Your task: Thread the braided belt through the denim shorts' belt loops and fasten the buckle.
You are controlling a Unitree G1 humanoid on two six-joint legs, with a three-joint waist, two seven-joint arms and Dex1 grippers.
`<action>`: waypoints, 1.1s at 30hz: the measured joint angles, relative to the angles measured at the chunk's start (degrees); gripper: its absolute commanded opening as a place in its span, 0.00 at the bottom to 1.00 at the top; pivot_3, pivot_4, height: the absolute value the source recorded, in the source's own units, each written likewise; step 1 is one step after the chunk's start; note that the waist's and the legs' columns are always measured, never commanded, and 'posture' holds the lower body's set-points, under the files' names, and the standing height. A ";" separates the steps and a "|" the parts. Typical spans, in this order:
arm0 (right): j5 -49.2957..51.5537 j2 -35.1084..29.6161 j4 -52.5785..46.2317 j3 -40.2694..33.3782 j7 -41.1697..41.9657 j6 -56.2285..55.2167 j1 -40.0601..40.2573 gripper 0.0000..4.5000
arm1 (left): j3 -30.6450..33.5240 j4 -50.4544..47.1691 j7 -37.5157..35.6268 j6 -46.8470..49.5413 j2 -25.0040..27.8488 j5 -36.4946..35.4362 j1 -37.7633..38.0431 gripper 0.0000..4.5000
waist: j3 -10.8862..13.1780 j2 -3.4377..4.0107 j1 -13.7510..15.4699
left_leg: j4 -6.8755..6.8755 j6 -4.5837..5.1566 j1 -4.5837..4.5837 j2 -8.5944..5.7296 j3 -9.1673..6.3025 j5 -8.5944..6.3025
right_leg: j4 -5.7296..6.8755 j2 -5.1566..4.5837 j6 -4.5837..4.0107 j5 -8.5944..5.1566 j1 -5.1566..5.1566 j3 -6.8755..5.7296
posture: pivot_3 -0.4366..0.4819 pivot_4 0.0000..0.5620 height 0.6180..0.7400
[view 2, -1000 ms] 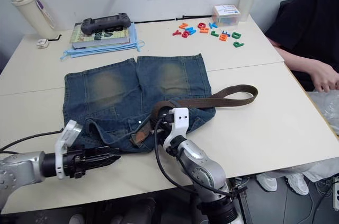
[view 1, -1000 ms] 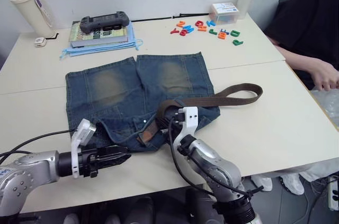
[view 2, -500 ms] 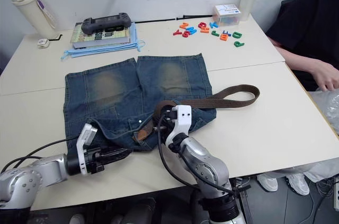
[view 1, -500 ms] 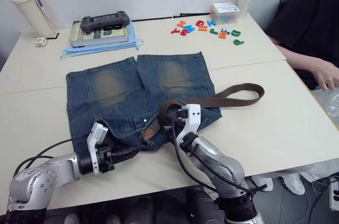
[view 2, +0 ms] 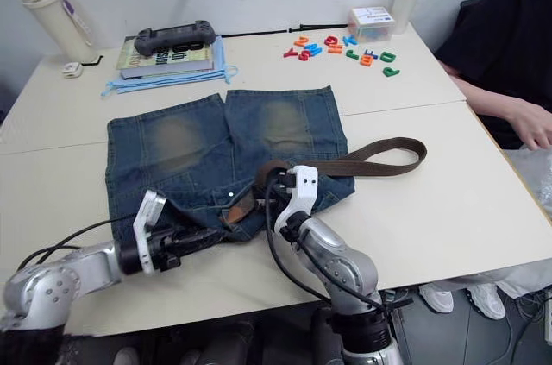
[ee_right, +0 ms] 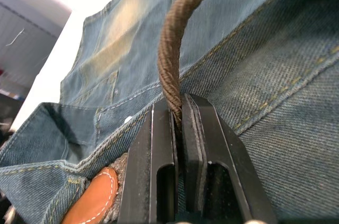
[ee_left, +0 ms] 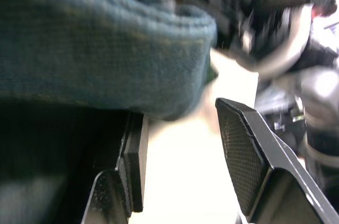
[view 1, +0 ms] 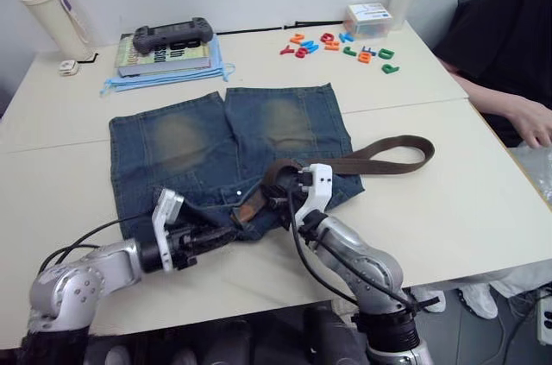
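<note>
The denim shorts lie flat on the table, waistband toward me. The braided belt runs from a folded bend at the right across the shorts' right hip. Its tan leather tip rests at the waistband. My right gripper is shut on the brown strap just above the waistband. My left gripper stands open at the shorts' waistband, the denim edge right over its fingers. The buckle is hidden. The belt loops are too small to pick out.
A book with a black game controller lies at the back left beside a white bottle. Coloured letters and a small box sit at the back right. A person's arm rests at the table's right edge.
My left gripper has moved right and forward from the bare table up to the shorts' near edge. The right gripper keeps its hold on the belt, barely shifted.
</note>
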 measured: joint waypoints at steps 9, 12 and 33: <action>3.55 0.24 0.95 -6.99 -5.34 0.95 -0.83 0.00 | -3.04 2.99 5.53 -1.80 -8.91 3.10 -4.84 0.51 | -0.03 -0.05 0.34 | 0.05 0.07 -0.01 -0.12 0.03 0.04 | -0.03 -0.05 0.08 0.04 0.05 0.03 | 0.48 0.27 1.00; 7.66 0.25 1.05 -8.80 -6.75 1.00 -0.75 0.00 | -2.90 2.99 6.76 -1.81 -9.40 3.17 -5.17 0.51 | -0.03 -0.05 0.66 | 0.04 0.08 -0.01 -0.15 0.03 0.04 | -0.03 -0.06 0.10 0.05 0.05 0.05 | 0.48 0.27 1.00; 14.11 0.15 1.28 -8.59 -11.29 -0.57 -0.01 0.00 | 7.39 -6.33 10.52 9.29 2.79 -20.16 0.36 0.51 | -0.04 -0.06 -0.21 | -0.03 0.07 0.01 -0.07 0.04 0.04 | -0.06 -0.04 0.08 0.04 0.02 0.08 | 0.48 0.27 1.00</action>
